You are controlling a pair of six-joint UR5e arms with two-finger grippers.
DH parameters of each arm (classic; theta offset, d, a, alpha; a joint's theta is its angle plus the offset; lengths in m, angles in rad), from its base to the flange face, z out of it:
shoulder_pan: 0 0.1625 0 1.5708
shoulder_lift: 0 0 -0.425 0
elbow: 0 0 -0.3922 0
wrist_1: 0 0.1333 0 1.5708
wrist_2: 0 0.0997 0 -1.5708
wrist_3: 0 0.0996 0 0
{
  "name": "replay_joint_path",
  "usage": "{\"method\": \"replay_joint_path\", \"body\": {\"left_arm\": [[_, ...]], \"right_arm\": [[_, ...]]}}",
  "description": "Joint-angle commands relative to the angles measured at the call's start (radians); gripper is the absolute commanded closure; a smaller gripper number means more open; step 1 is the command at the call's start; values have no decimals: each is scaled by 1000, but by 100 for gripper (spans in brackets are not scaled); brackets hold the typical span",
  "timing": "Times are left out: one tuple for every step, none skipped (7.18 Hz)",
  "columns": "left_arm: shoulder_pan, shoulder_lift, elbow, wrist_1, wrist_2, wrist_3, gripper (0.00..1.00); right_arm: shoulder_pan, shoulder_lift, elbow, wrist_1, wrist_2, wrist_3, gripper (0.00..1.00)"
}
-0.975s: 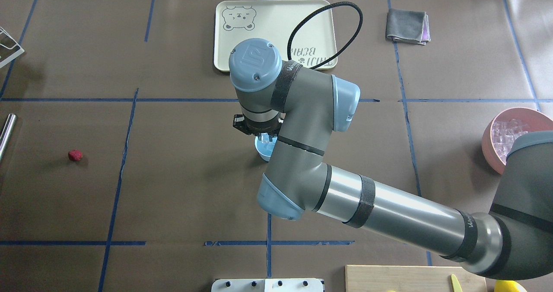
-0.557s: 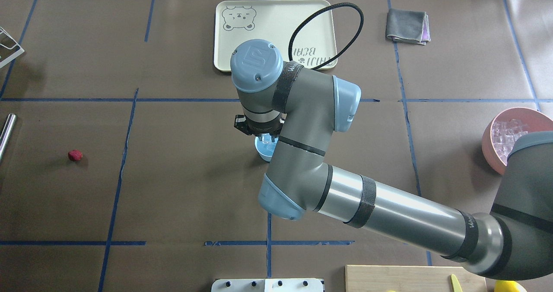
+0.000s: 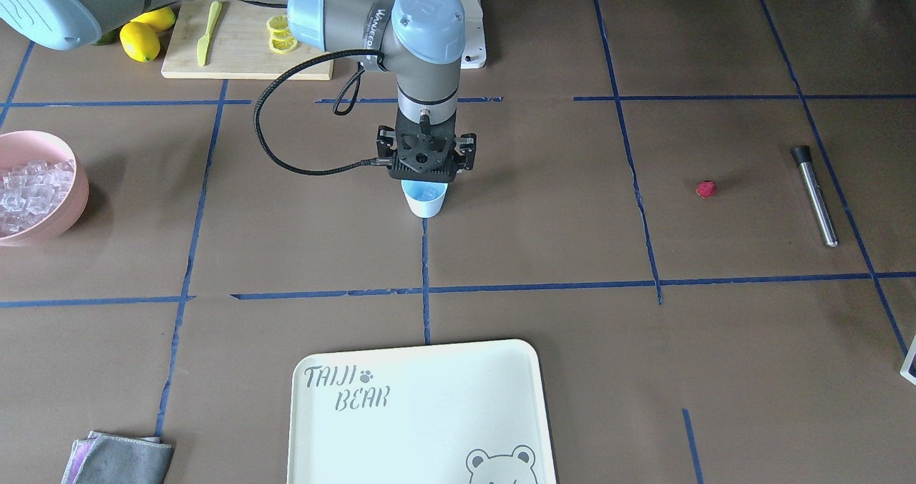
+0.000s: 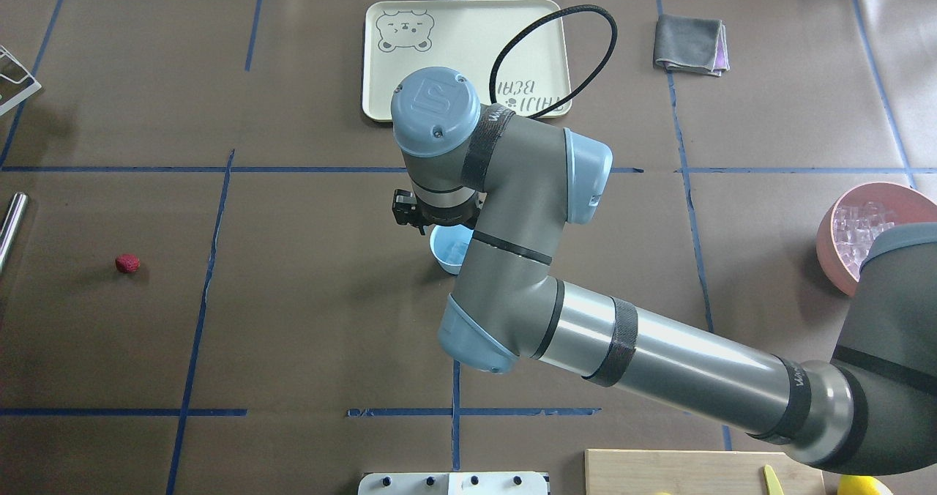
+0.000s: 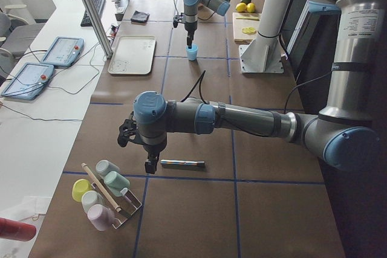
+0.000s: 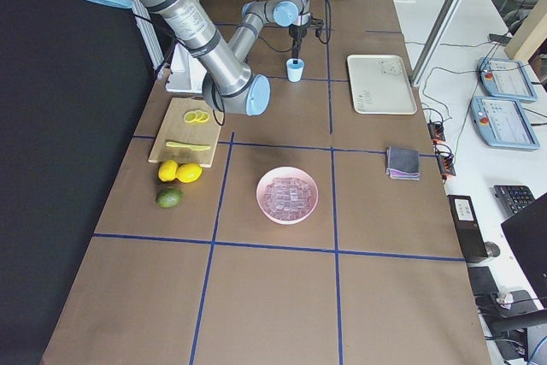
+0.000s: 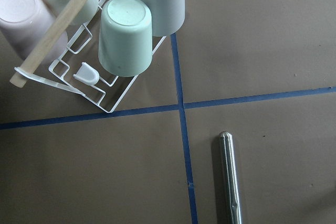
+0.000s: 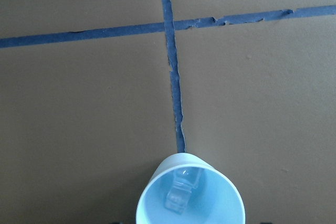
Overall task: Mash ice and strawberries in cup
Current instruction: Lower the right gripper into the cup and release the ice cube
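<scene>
— What is hard to make out here?

— Largest first: the right arm reaches across the bench and, from overhead, covers one side of the cup; the right pincer hangs straight above the cup's mouth, its fingers masked by its own black body, so I cannot tell how wide it stands; the left pincer shows only small, from the side, high above the bench near the metal rod, and its spread cannot be told either.

— And the containers?

— The pink bowl, at the robot's right end of the bench, is filled with ice; the cup stands upright near the middle, on a blue tape line, with a few clear cubes on its bottom, their number unclear; the strawberry lies on the bare bench well apart from the cup, nearer the rod, touching neither.
</scene>
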Motion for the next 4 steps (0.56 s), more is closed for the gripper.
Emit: {"method": "replay_joint_path", "body": {"left_arm": [[0, 0, -7, 0, 0, -10, 0], [0, 0, -7, 0, 0, -10, 0], [0, 0, -8, 0, 0, -10, 0], [0, 0, -8, 0, 0, -10, 0]], "right_arm": [[0, 1, 2, -1, 0, 0, 1], [0, 2, 3, -1, 0, 2, 1], [5, 2, 17, -2, 1, 0, 1], [32, -11, 72, -37, 0, 0, 1]]}}
